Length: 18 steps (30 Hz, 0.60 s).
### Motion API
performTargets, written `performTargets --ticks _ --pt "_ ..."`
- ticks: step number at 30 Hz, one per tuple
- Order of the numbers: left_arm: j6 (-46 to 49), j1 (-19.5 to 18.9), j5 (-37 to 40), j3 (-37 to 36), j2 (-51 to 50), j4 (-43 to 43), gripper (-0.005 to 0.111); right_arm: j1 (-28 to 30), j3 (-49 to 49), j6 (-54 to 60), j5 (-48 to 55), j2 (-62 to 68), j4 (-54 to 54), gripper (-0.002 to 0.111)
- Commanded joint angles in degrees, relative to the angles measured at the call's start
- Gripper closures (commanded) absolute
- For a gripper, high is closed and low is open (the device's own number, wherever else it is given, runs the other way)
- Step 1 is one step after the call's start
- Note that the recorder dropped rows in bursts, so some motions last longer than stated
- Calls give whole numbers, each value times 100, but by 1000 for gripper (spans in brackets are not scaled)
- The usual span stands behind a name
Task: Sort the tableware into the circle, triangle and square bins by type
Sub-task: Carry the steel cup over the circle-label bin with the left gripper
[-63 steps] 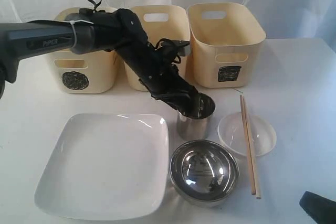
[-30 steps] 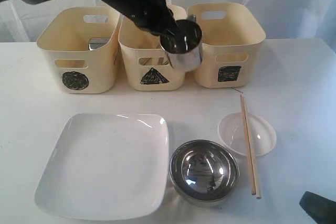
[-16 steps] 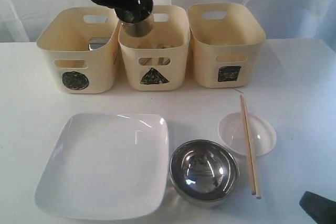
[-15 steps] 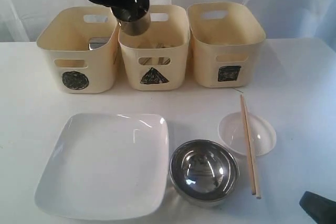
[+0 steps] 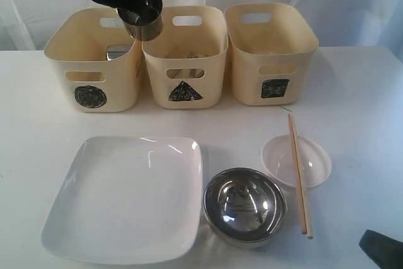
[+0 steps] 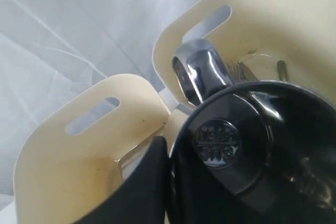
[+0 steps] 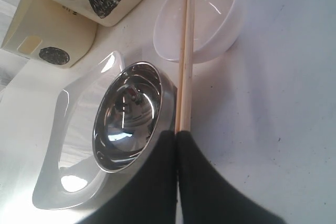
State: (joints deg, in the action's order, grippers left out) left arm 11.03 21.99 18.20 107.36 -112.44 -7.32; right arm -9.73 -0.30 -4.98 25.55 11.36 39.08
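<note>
My left gripper (image 5: 133,5) is shut on a small steel cup (image 5: 142,16) and holds it in the air above the rim between the circle bin (image 5: 91,67) and the triangle bin (image 5: 182,61). In the left wrist view the cup (image 6: 236,150) fills much of the right half beside one black finger (image 6: 149,182). A second steel cup (image 5: 117,52) lies in the circle bin. The white square plate (image 5: 126,196), steel bowl (image 5: 244,206), clear dish (image 5: 315,162) and wooden chopsticks (image 5: 298,174) rest on the table. My right gripper (image 7: 177,139) is shut and empty, close to the chopsticks' (image 7: 185,51) near end.
The square bin (image 5: 271,51) stands at the right of the row. Steel cutlery (image 6: 239,69) shows inside the triangle bin (image 6: 252,14). The chopsticks lie across the clear dish (image 7: 210,19), beside the bowl (image 7: 131,114). A white curtain hangs behind the bins.
The left gripper lifted the cup off the table, then carried it left, from in front of the triangle bin to above the rim shared with the circle bin. The right arm stayed still.
</note>
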Motion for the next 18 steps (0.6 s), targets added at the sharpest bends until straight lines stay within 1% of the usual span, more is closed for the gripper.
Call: performTargets --ticks 1,8,18 --pt "-133 -14 166 -6 112 -139 107 -21 30 -3 -28 -38 -30 108" --pt "-253 -1 74 -6 166 -22 107 -21 30 -3 -28 -38 -30 108" --pt "-331 69 517 -65 260 -74 107 -21 30 -3 -28 -38 -30 108"
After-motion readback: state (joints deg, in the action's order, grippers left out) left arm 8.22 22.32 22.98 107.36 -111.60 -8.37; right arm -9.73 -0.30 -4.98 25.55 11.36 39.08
